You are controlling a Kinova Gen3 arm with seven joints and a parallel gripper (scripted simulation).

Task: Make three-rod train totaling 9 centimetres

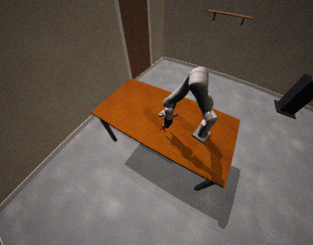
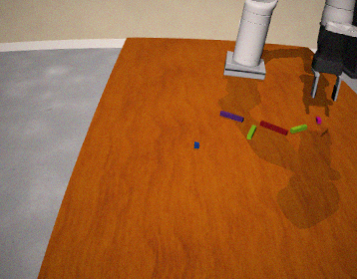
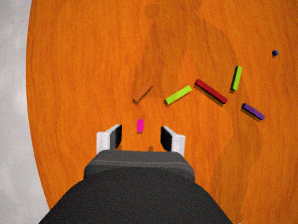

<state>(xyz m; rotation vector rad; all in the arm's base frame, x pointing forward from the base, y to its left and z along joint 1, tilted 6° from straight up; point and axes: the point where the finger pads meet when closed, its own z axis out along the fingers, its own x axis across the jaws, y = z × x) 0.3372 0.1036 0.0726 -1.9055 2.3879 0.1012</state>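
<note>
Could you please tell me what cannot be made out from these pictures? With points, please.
- Top view: the individual rods [image 1: 164,130] [image 2: 273,128] [image 3: 211,91], too small and blurred.
- Exterior view: the orange rod's [image 2: 325,132] [image 3: 143,95] exact outline, blurred against the similarly coloured table.
- Exterior view: the arm's [image 1: 199,80] [image 2: 252,37] upper links, cut off by the top edge.
- Wrist view: what the small brown patch [image 3: 151,148] is, partly hidden by the gripper's [image 1: 163,127] [image 2: 325,96] [image 3: 141,132] body.
</note>
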